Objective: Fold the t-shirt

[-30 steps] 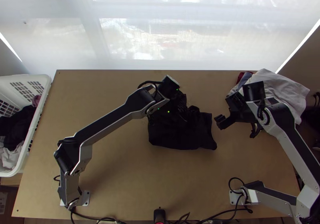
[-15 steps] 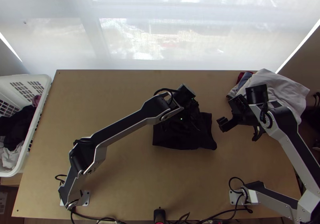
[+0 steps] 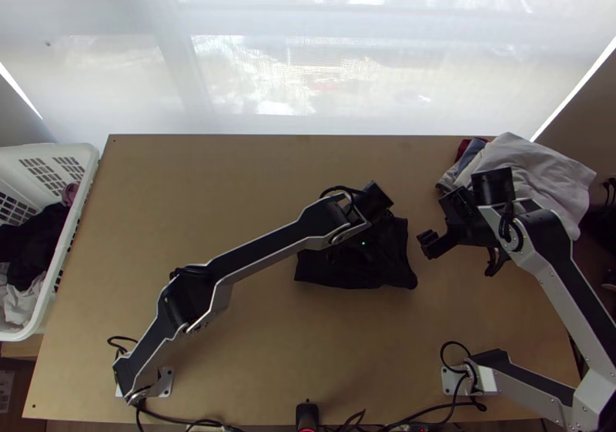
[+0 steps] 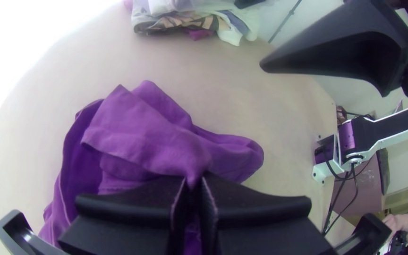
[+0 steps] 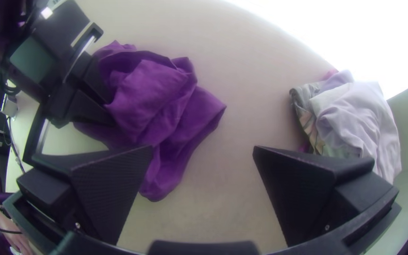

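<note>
The left gripper (image 4: 193, 182) has its fingers nearly together on a small pinch of the t-shirt (image 4: 142, 137), which lies bunched beneath and around them on the tabletop (image 5: 242, 118). So slight a hold could slip under a pull, or drag the bundle into tighter creases; how many layers it catches is hard to tell. The right gripper (image 5: 203, 151), fingers wide beside the bundle, could knock the left one if both crowd the same patch.

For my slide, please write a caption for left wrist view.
Black left end effector pinching a bunched purple cloth t-shirt on a light wooden table.
</note>
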`<move>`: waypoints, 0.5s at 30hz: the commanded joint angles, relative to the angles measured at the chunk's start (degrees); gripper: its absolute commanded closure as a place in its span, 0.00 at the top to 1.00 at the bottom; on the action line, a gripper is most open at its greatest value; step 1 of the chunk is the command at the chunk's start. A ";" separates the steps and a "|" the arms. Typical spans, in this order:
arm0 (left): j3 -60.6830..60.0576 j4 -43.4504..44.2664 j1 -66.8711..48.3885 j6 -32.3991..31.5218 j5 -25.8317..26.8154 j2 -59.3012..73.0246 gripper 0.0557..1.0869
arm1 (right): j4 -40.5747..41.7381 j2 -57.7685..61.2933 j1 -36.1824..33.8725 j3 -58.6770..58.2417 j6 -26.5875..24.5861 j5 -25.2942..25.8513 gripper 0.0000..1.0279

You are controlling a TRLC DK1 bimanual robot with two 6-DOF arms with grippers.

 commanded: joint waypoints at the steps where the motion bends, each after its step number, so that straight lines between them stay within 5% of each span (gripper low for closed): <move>1: 3.76 -0.02 -1.30 -0.47 0.01 3.06 0.03 | 0.27 -0.06 0.15 -0.72 -0.02 -0.09 0.96; 3: 4.03 0.42 -1.56 -0.47 -0.08 3.59 0.04 | 0.62 0.11 0.15 -0.72 0.07 -0.09 0.96; 4: 4.03 0.42 -1.56 -0.47 -0.08 3.67 0.14 | 0.62 0.11 0.15 -0.81 0.07 -0.09 0.96; 6: 4.03 -0.11 -1.21 -1.09 -0.08 3.50 0.56 | 0.71 0.11 0.15 -1.25 -0.02 -0.09 0.96; 9: 3.94 -1.42 0.19 -1.00 -0.25 1.30 0.83 | 0.79 0.11 0.15 -2.21 -0.10 -0.09 0.96; 12: 3.85 -3.71 1.69 -0.12 -1.13 -2.83 0.94 | 1.32 0.64 0.94 -2.74 -0.10 -0.09 0.96; 15: 2.89 -6.26 4.06 1.02 -1.75 -8.72 0.94 | 3.17 2.05 2.44 -2.21 -0.10 -0.09 0.96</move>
